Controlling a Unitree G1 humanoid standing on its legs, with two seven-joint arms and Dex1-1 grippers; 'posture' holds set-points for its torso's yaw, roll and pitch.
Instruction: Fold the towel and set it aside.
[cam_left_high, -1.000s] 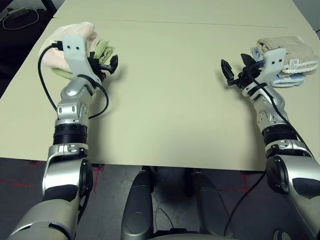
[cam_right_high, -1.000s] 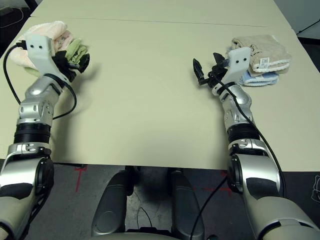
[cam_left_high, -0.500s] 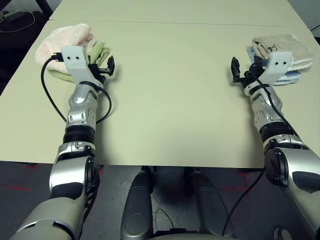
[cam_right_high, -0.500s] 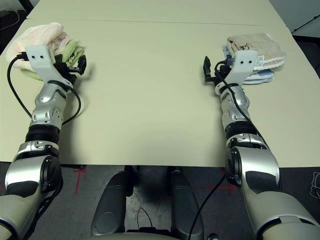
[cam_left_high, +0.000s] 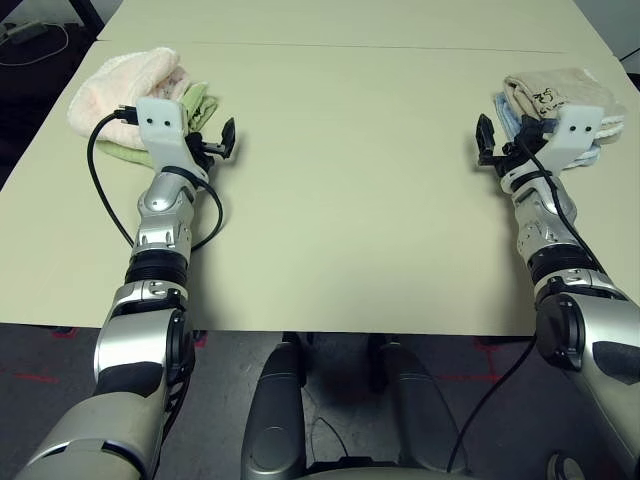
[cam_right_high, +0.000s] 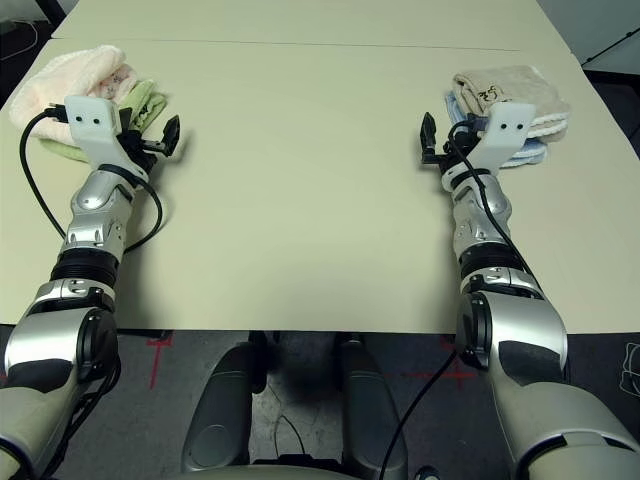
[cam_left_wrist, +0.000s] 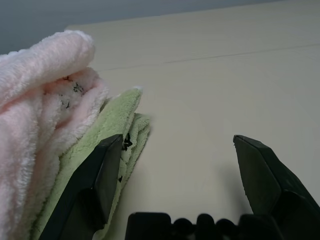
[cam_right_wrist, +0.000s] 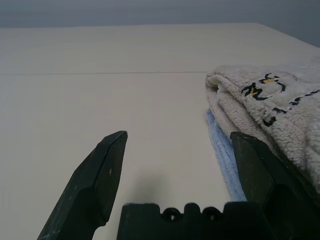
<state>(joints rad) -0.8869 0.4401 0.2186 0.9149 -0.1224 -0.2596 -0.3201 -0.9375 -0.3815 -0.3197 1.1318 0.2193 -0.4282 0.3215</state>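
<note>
The towel (cam_left_high: 122, 80), pale pink, lies folded and bunched at the table's far left, on top of a green folded towel (cam_left_high: 201, 101). In the left wrist view the towel (cam_left_wrist: 42, 85) rests over the green towel (cam_left_wrist: 107, 132), which touches one finger. My left gripper (cam_left_high: 212, 141) hovers just right of this pile, open, with nothing between its fingers (cam_left_wrist: 102, 175). My right gripper (cam_left_high: 500, 140) is open and empty at the far right.
A beige folded towel (cam_left_high: 560, 88) lies on a light blue one (cam_left_high: 586, 156) at the far right, close beside my right gripper; the right wrist view shows the beige towel (cam_right_wrist: 280, 100). The tan table (cam_left_high: 340, 200) stretches bare between the arms.
The camera view has shifted. My right gripper has moved right, closer to the beige and blue stack. My left gripper stays by the pink and green pile.
</note>
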